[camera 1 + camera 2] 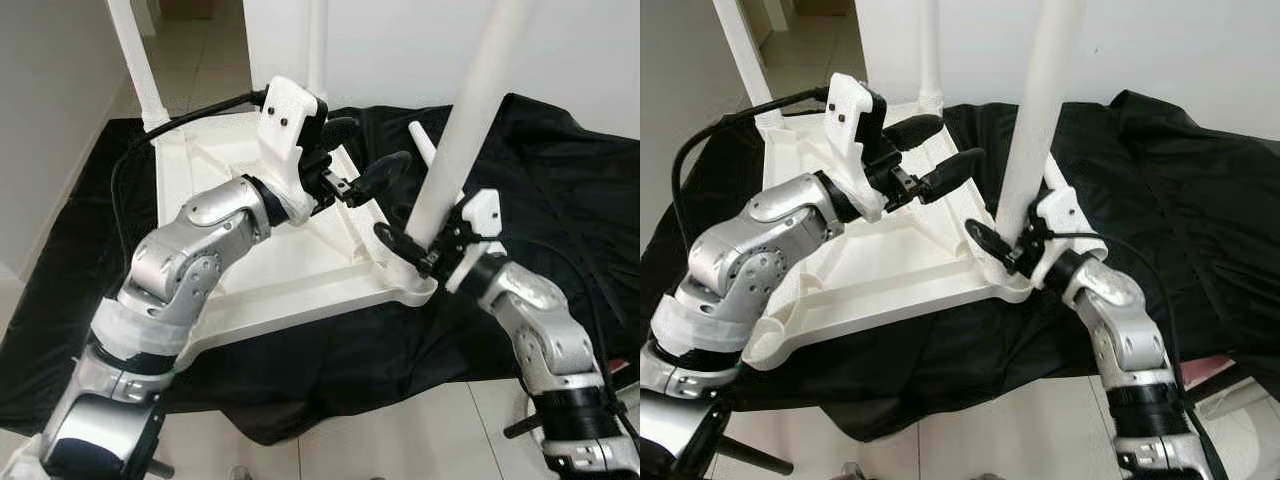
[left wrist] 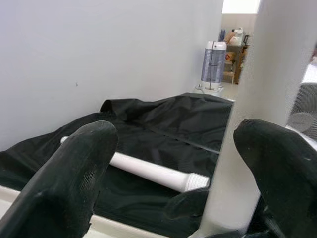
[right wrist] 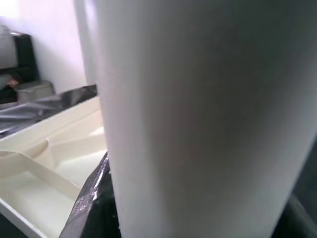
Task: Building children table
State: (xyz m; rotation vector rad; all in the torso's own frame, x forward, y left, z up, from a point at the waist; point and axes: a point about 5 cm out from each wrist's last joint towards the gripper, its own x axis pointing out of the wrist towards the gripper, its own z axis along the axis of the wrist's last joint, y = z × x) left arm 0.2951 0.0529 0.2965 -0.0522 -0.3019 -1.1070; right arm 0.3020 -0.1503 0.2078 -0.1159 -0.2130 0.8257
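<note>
Tabletop (image 1: 300, 270) inverted; right pincer (image 1: 415, 247) clamps upright leg (image 1: 465, 125); left pincer (image 1: 372, 165) agape, empty.

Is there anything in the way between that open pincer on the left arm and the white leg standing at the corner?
Nothing visible. The left pincer hangs open over the upturned tabletop, with bare air between it and the upright leg. The right pincer already grips that leg near its base.

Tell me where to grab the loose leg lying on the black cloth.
Grip the loose leg around the middle of its smooth round shaft, coming from above with fingers across it. It lies flat on the black cloth to the right of the upturned tabletop, and its ribbed threaded end should probably stay free for screwing in.
</note>
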